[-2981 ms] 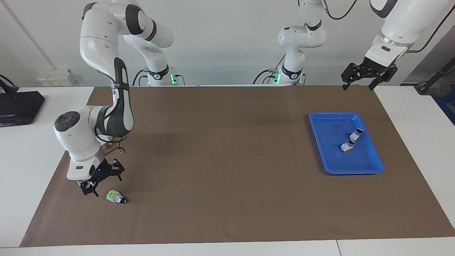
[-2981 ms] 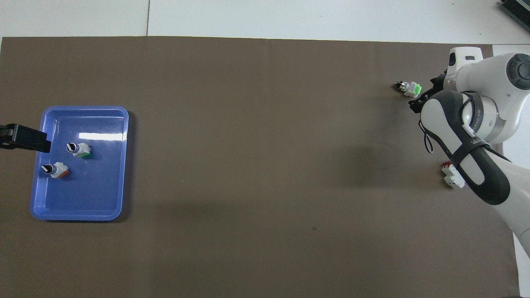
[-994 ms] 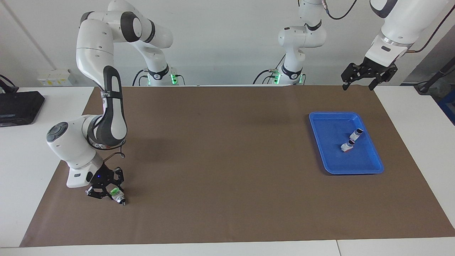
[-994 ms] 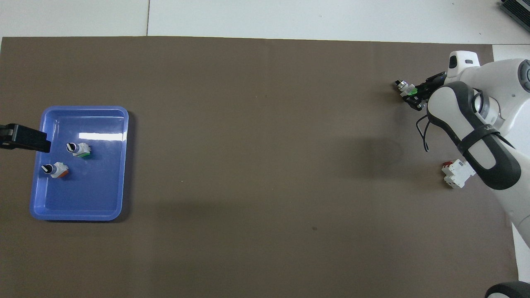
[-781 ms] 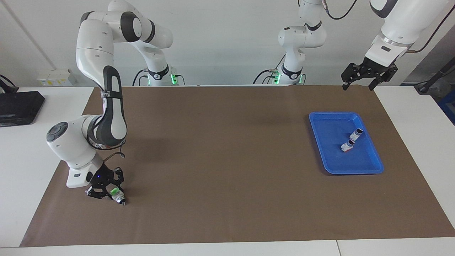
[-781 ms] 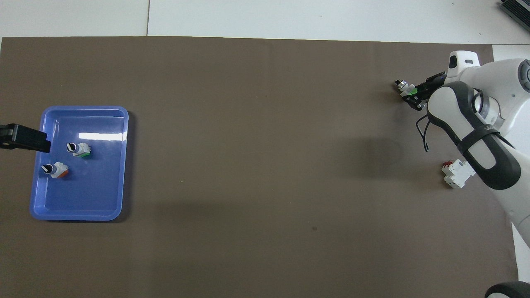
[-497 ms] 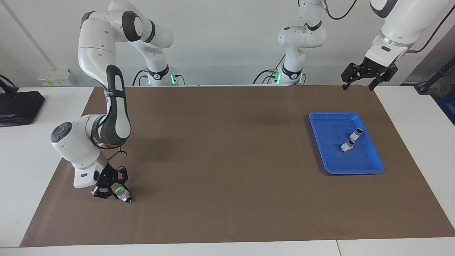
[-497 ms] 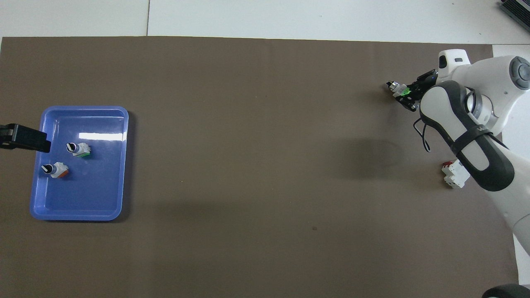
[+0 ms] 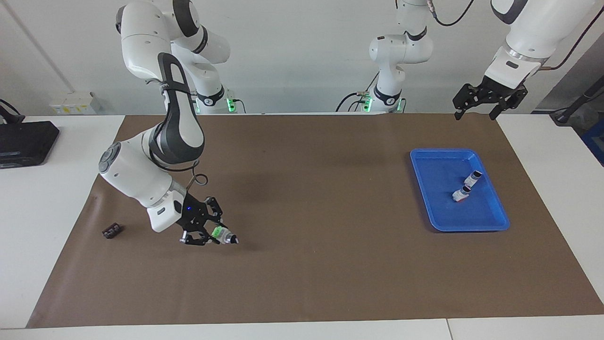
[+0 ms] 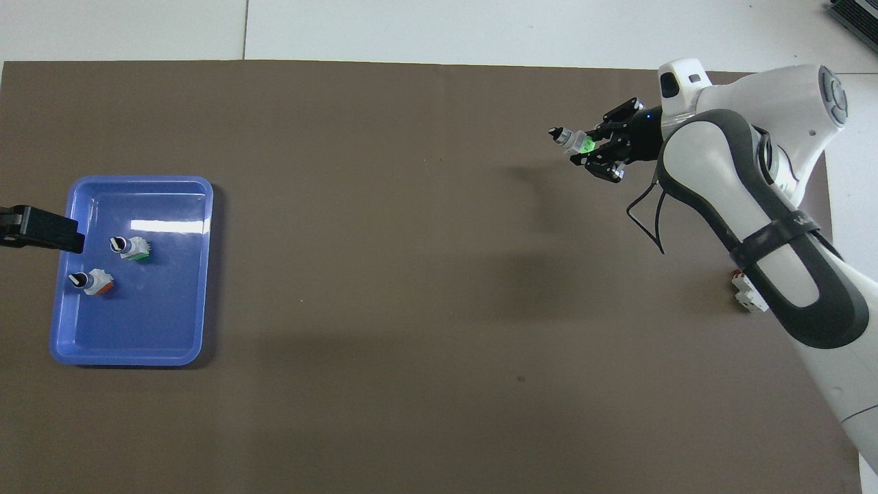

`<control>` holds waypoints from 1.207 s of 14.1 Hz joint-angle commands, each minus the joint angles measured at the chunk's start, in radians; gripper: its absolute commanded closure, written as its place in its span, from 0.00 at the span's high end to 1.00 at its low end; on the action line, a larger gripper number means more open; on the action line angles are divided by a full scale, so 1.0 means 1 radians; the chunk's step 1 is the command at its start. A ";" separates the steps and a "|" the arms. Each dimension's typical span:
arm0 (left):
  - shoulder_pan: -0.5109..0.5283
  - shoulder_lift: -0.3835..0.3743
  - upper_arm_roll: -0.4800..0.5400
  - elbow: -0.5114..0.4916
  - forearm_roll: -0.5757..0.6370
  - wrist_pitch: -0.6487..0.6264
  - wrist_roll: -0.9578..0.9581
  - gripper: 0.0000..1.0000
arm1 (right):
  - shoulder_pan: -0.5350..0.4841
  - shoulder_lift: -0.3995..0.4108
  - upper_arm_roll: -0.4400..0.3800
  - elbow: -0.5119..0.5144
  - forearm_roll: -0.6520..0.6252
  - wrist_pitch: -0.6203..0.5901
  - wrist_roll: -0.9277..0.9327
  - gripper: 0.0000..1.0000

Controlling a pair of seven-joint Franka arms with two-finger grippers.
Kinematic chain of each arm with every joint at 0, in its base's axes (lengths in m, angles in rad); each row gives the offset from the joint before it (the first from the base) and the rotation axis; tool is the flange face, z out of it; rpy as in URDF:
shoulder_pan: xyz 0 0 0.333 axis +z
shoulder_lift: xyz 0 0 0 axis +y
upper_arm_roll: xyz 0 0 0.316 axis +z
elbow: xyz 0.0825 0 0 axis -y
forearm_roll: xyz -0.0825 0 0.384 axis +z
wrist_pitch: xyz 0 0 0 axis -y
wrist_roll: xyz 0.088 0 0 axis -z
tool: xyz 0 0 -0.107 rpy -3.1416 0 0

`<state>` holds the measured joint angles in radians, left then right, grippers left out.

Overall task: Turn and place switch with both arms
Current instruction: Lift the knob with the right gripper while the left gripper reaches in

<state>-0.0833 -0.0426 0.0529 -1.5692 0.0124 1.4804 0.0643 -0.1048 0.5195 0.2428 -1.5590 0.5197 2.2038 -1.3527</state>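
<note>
The switch [image 9: 222, 234] is held clamped in the right hand [image 9: 207, 231], which is raised over the brown mat [image 9: 306, 264] toward the right arm's end of the bench [image 9: 28, 198]. In the facing view the green face is seen between the black fingers, while the white-grey body and the black knob stick out past the fingertips, pointing away from the wrist and slightly downward. The same is seen from overhead, where the switch [image 10: 571, 140] projects from the right hand [image 10: 603, 147] with its knob leading and the green end tucked between the fingers. A shadow is cast on the mat under the hand, apart from the switch.

The left hand [image 9: 488, 101] is kept waiting in the air over the mat's edge near the left arm's base, its fingers spread wide and nothing held between them.

A blue tray [image 9: 427, 189] is lying toward the left arm's end of the bench, with two small switches [image 9: 467, 186] inside it. A small dark piece [image 9: 111, 231] is lying on the mat near the right arm's end. A white block with a red tab [image 10: 748, 291] is partly hidden under the right arm in the overhead view.
</note>
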 commanded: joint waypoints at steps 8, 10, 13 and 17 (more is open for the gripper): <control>-0.019 -0.028 -0.025 -0.038 0.012 0.084 0.006 1.00 | 0.304 -0.010 0.035 -0.041 0.279 0.251 0.095 0.00; -0.019 -0.031 -0.027 -0.054 0.009 0.104 0.002 1.00 | 0.326 -0.025 0.035 -0.079 0.443 0.308 -0.018 0.00; -0.004 -0.034 -0.025 -0.058 -0.030 0.116 -0.004 1.00 | 0.355 -0.059 0.033 -0.142 0.659 0.356 -0.256 0.00; -0.003 -0.065 -0.019 -0.123 -0.095 0.115 0.014 0.81 | 0.408 -0.127 0.030 -0.155 0.663 0.424 -0.266 0.00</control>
<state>-0.0842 -0.0578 0.0341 -1.6210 -0.0652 1.5663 0.0701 0.2716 0.4738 0.2752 -1.6658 1.1552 2.5783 -1.6009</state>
